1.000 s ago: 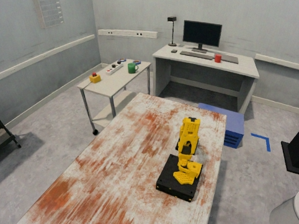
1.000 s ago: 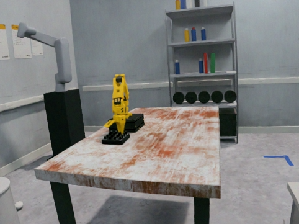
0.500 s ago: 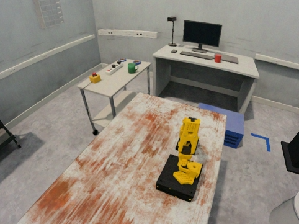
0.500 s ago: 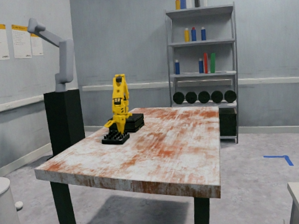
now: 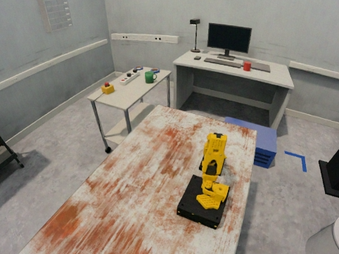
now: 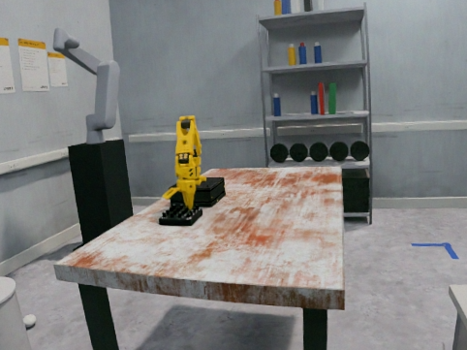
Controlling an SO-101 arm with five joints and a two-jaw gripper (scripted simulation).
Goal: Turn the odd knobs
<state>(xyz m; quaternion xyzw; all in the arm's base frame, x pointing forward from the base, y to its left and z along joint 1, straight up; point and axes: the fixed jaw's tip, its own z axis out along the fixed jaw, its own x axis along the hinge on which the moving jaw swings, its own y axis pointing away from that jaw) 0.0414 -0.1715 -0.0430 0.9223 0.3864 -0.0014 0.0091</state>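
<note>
The black knob box (image 5: pixel 201 202) lies on the rust-stained table near its right edge; it also shows in the exterior view (image 6: pixel 180 214) near the table's left edge. Its knobs are too small to tell rows or marks. My yellow arm (image 5: pixel 213 158) bends straight down over the box. My gripper (image 5: pixel 208 198) reaches down onto the box top and is open; in the exterior view the gripper (image 6: pixel 188 203) points down into the box. No knob is held by the fingers.
The arm's black base (image 6: pixel 203 190) sits just behind the box. A blue cabinet (image 5: pixel 261 142) stands beside the table. A grey arm on a black pedestal (image 6: pixel 99 179) stands off the table's side. Desks and a shelf stand farther away.
</note>
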